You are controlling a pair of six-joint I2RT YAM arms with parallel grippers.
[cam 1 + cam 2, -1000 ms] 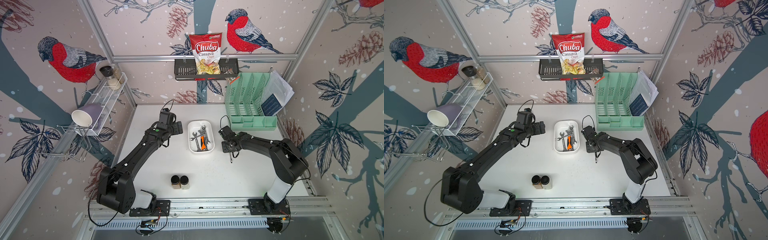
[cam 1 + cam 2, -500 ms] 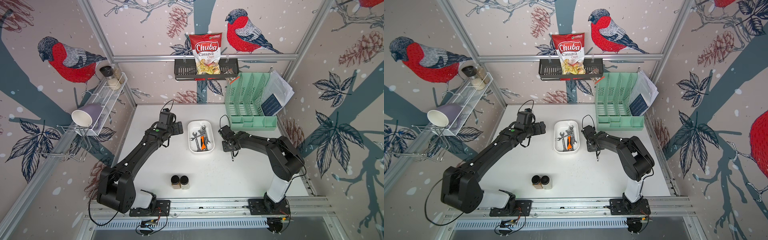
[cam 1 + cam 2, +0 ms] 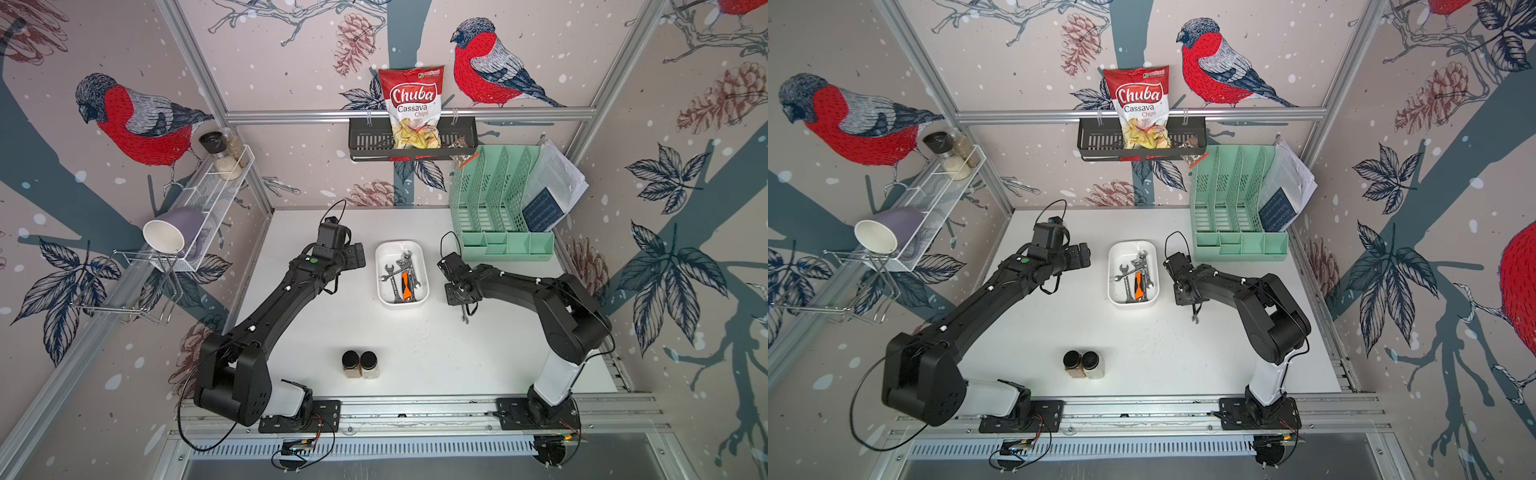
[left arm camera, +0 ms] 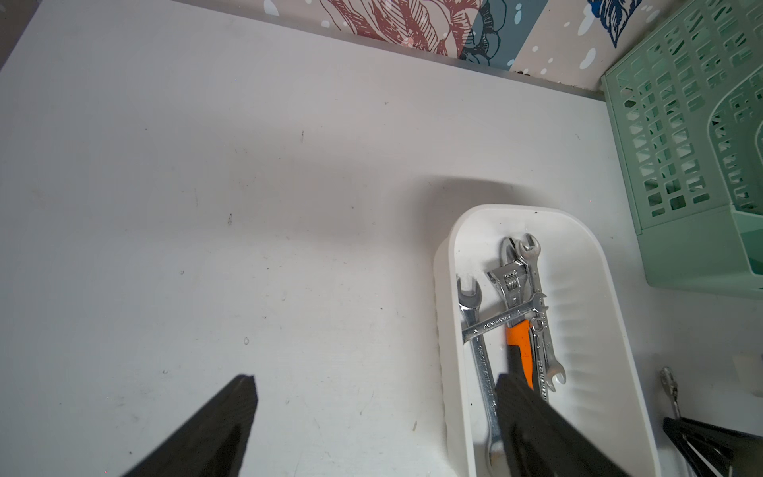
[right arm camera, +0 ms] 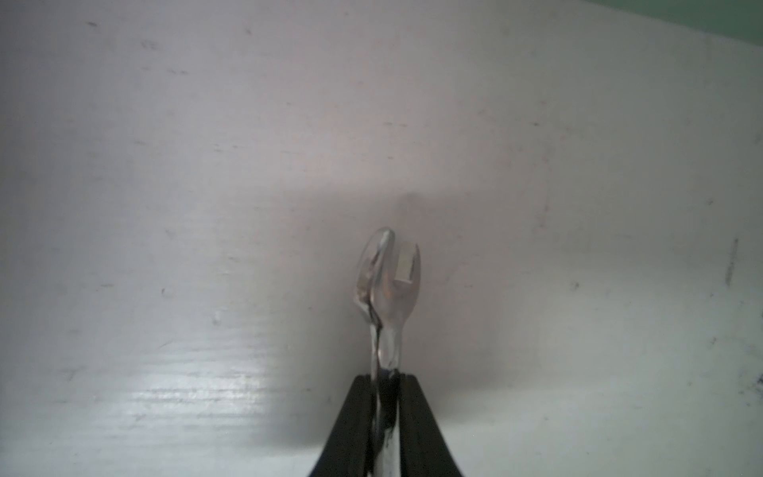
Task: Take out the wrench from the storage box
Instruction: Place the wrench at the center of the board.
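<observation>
wrench: already out of the box. In both top views we've got the wrench at about 4 o'clock from it, over bare table. We can't tell if the tip touches down.
right gripper: grasping the wrench, shank pinched between the two black fingers, open-end head poking out past the tips
storage box: white tray mid-table, near the right gripper, not touching it
leftover wrenches: a few chrome ones piled crosswise in the box, plus an orange-handled adjustable spanner
left gripper: released, fingers wide apart, at 9 o'clock from the box, one finger over its rim in the wrist view
file organiser: mint green, at 1 o'clock from the box
two jars: black lids, touching each other, at 6 o'clock, well apart from the box
</observation>
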